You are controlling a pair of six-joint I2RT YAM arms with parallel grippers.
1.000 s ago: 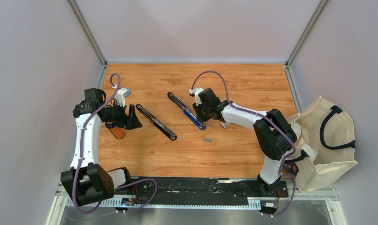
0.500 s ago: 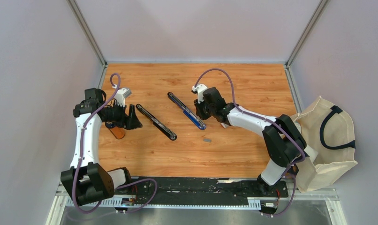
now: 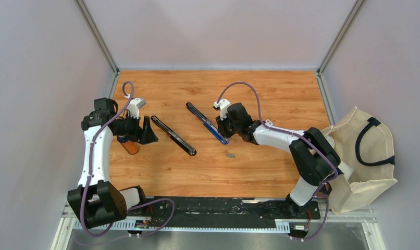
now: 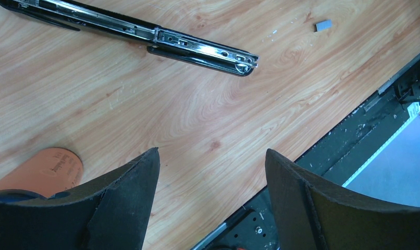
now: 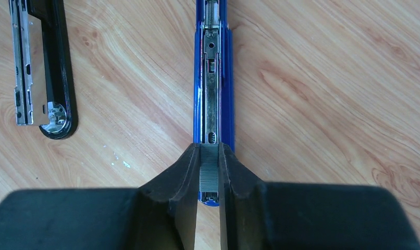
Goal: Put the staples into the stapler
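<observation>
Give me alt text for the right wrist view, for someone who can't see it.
The right gripper pinches a grey staple strip over the near end of an open blue stapler. A black stapler, also open, lies on the wooden table at upper left.

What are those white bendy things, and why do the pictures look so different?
They are two robot arms mounted on a black metal rail along the front edge of a wooden table. One picture looks down from above; the other two come from small cameras on each arm's wrist. On the table lie a blue stapler opened flat, a black stapler also opened, a small grey staple piece and an orange object. A cloth bag sits off to the right. The right end effector pinches a strip of staples just over the blue stapler's end. The left end effector is open and holds nothing.
</observation>
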